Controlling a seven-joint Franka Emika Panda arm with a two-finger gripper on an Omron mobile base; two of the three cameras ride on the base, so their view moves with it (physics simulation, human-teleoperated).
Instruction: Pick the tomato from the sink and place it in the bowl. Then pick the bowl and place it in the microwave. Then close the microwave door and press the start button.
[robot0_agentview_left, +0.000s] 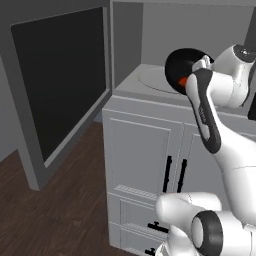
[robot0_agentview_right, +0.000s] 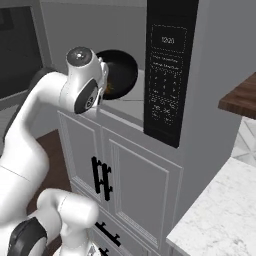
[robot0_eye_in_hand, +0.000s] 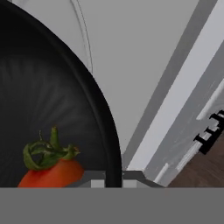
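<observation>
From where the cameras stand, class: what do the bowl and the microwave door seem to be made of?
Bowl: glossy black, ceramic or plastic by its streaky sheen; which one stays open. Microwave door: matte grey frame, perhaps painted metal or plastic, around a dark, near-black window that looks like glass.

the arm (robot0_agentview_left: 215, 125) is glossy white, built of rounded, swollen segments that join at dark grey to black rings. a broad dark ring circles the big joint (robot0_agentview_left: 207, 231) near the base. one slim link carries a long black stripe (robot0_agentview_left: 204, 111) along its side. in the right base view a round grey cap (robot0_agentview_right: 79, 56) tops the upper joint, and a grey disc (robot0_agentview_right: 90, 99) sits in its side.
</observation>
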